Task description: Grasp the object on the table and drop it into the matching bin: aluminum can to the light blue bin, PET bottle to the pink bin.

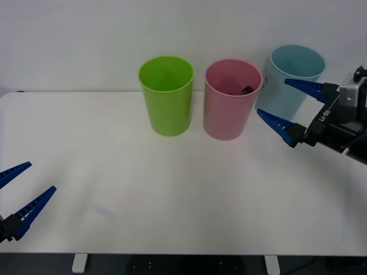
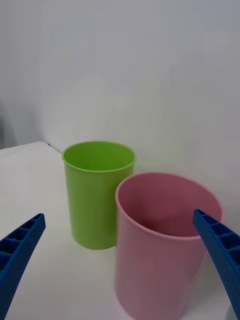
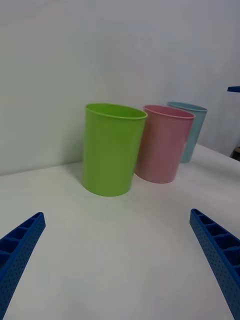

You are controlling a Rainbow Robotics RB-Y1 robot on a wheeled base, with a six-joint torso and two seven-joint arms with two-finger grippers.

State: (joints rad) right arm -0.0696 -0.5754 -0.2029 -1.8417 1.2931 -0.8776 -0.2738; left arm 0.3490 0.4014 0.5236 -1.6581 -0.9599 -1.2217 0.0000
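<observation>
Inside the pink bin (image 1: 226, 114), near its far right wall, a small dark part of the PET bottle (image 1: 246, 89) shows; the remainder is hidden by the bin's wall. My right gripper (image 1: 272, 96) hangs open and empty just right of the pink bin's rim, in front of the light blue bin (image 1: 295, 60). In the right wrist view the pink bin (image 2: 155, 270) stands close between the spread blue fingers (image 2: 220, 250). My left gripper (image 1: 41, 176) is open and empty at the near left of the white table (image 1: 172, 189).
A lime green bin (image 1: 166, 103) stands left of the pink one; the three bins form a row at the table's far edge. From the left wrist, the green bin (image 3: 110, 155), pink bin (image 3: 160, 150) and light blue bin (image 3: 192, 135) stand ahead.
</observation>
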